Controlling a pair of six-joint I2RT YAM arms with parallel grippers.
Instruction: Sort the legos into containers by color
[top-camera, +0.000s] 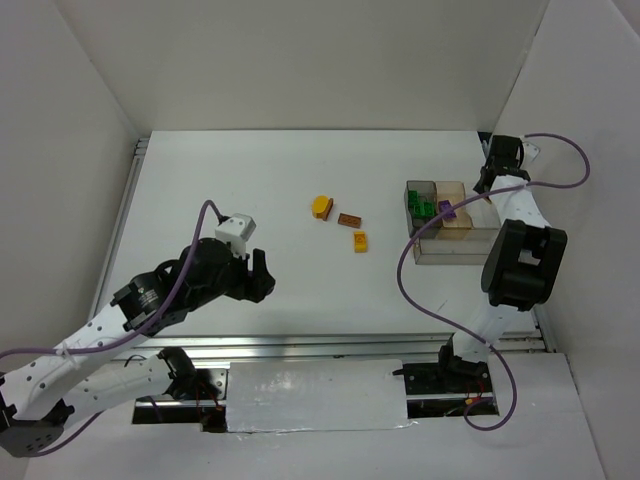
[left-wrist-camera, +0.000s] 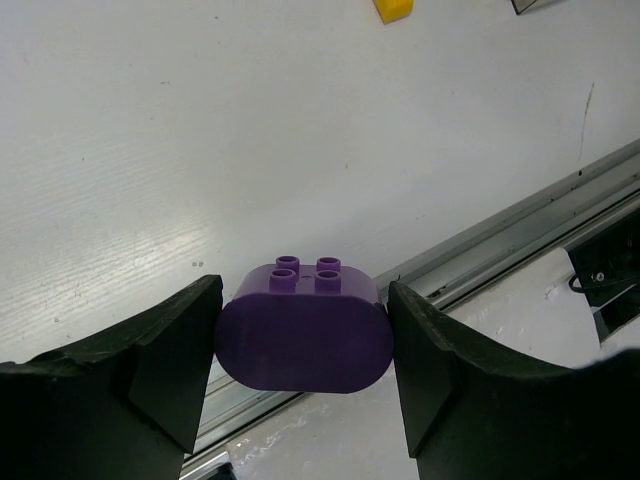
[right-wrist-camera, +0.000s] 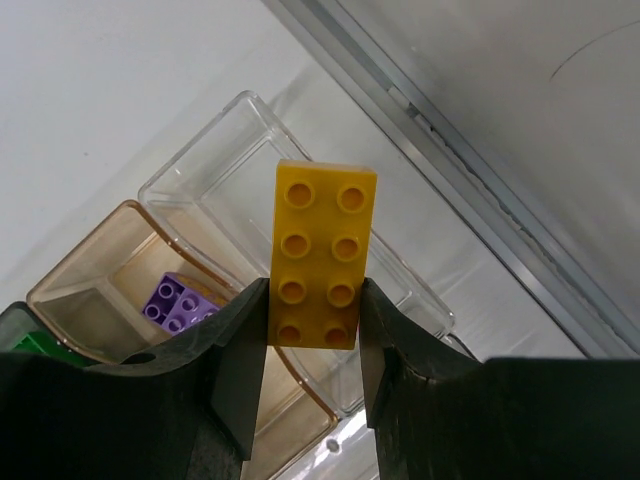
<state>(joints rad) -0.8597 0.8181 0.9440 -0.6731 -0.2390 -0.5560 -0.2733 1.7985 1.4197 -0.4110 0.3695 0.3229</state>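
Note:
My left gripper (left-wrist-camera: 305, 345) is shut on a purple rounded lego (left-wrist-camera: 305, 335), held by its two ends above the table's near edge; in the top view this gripper (top-camera: 262, 277) hangs left of centre. My right gripper (right-wrist-camera: 312, 320) is shut on a long yellow lego (right-wrist-camera: 318, 250), studs facing the camera, above the clear compartment (right-wrist-camera: 225, 150) of the containers (top-camera: 462, 250). The tan compartment (right-wrist-camera: 100, 290) holds a purple lego (right-wrist-camera: 175, 302). Green legos (top-camera: 420, 208) lie in the smoky compartment. An orange rounded lego (top-camera: 321, 207), a brown one (top-camera: 349, 220) and a yellow one (top-camera: 360, 241) lie loose mid-table.
A metal rail (left-wrist-camera: 520, 225) runs along the table's near edge below my left gripper. The right arm's purple cable (top-camera: 420, 290) loops in front of the containers. White walls close in the table at the back and both sides.

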